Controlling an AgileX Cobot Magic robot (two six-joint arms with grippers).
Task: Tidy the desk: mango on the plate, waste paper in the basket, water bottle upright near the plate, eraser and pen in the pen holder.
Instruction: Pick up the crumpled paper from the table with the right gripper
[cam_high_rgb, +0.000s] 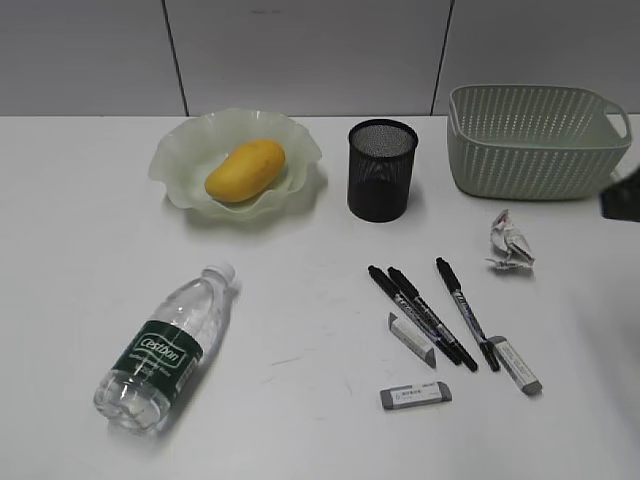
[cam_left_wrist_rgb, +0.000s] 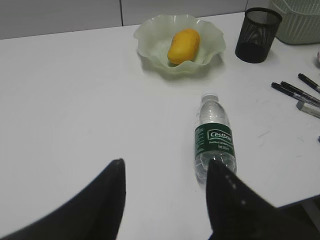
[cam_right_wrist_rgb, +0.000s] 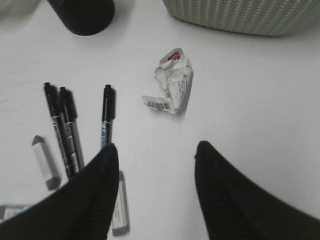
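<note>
The yellow mango (cam_high_rgb: 245, 169) lies in the pale green ruffled plate (cam_high_rgb: 180, 150) at the back left, also in the left wrist view (cam_left_wrist_rgb: 183, 45). The water bottle (cam_high_rgb: 162, 347) lies on its side at the front left. The crumpled waste paper (cam_high_rgb: 509, 243) sits in front of the sage-green basket (cam_high_rgb: 535, 140). Three black pens (cam_high_rgb: 425, 315) and three grey erasers (cam_high_rgb: 415, 395) lie in front of the black mesh pen holder (cam_high_rgb: 381, 169). My left gripper (cam_left_wrist_rgb: 165, 167) is open and empty, well away from the bottle. My right gripper (cam_right_wrist_rgb: 156, 150) is open and empty, short of the paper (cam_right_wrist_rgb: 172, 82).
The white desk (cam_high_rgb: 300, 400) meets a grey panelled wall at the back. A dark part of my right arm (cam_high_rgb: 622, 195) shows at the right edge, near the basket.
</note>
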